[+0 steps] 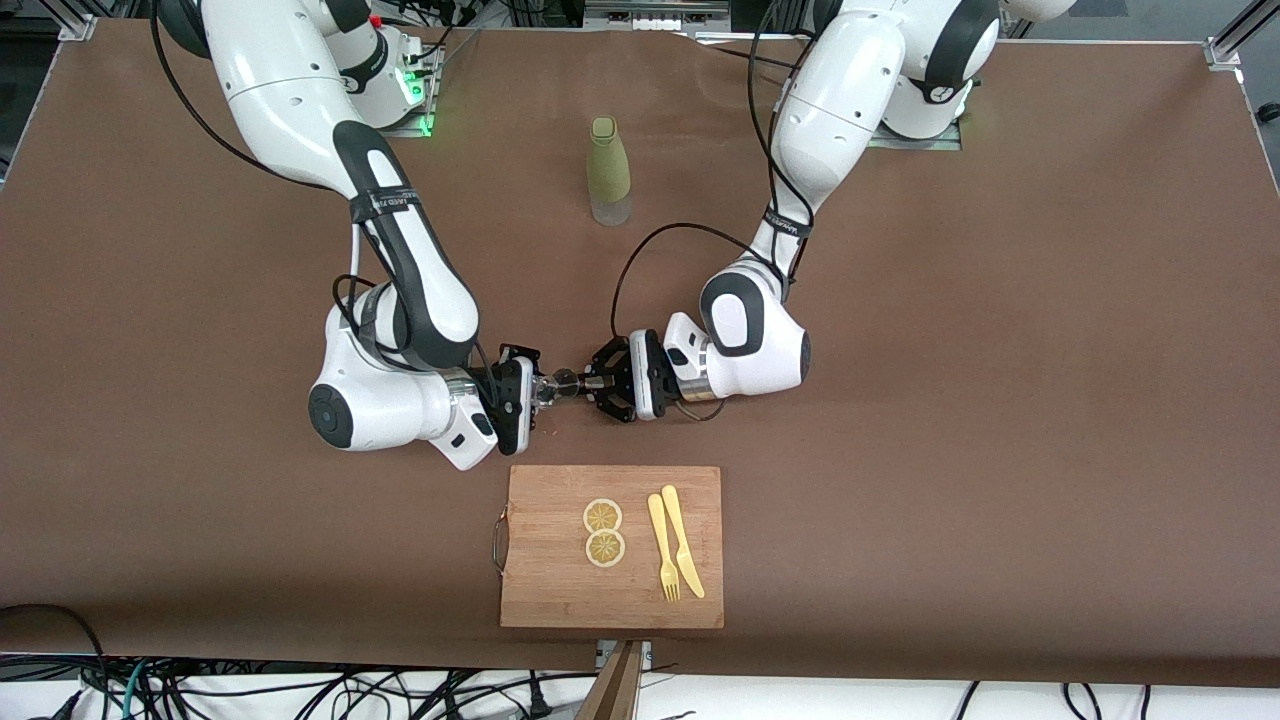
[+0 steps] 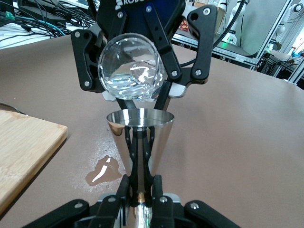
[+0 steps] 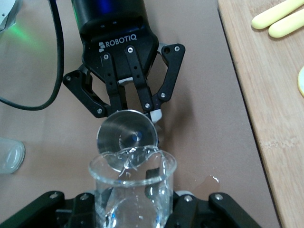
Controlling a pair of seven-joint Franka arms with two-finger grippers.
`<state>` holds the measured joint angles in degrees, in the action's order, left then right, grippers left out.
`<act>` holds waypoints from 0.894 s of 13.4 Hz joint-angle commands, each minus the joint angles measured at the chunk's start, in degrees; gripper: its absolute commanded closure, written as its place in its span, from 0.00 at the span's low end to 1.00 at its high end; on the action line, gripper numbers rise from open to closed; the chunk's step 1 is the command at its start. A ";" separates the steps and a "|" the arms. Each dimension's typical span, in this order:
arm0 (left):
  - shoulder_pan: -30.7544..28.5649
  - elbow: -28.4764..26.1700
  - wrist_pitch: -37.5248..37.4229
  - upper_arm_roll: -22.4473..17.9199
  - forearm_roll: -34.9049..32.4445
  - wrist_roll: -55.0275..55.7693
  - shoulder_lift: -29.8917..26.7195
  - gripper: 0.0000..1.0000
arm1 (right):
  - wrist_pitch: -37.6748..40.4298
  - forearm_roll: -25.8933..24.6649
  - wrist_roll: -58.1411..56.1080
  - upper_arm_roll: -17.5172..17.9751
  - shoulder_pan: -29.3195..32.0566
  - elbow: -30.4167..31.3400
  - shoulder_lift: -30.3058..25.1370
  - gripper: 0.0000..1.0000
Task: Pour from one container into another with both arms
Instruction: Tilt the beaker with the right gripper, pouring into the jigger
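While beaker (image 2: 131, 68) is clamped by right pincer (image 1: 540, 390) and cup (image 2: 139, 137) by left pincer (image 1: 590, 385), spout should be centred; spill (image 2: 103, 170) noted.

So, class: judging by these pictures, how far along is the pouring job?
Done: both vessels are picked up and brought together. In hand: the right gripper tips a glass beaker over the steel cup held by the left gripper; a small puddle lies on the table beside the cutting board. Left: finishing the pour and setting both down.

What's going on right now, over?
Right gripper shut on beaker, tipped over metal cup. Left gripper shut on cup. Puddle below; nothing blocking.
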<state>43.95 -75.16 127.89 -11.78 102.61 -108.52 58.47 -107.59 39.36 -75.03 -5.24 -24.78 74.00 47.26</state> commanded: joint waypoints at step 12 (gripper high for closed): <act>0.26 1.51 -0.54 -0.61 2.51 -0.72 0.94 1.00 | 0.80 -3.42 -5.19 -0.03 -0.62 0.18 -0.94 0.74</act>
<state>43.93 -75.16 127.89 -11.78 102.61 -108.52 58.48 -107.51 35.97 -76.67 -5.26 -25.77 74.01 47.08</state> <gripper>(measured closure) 0.789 0.736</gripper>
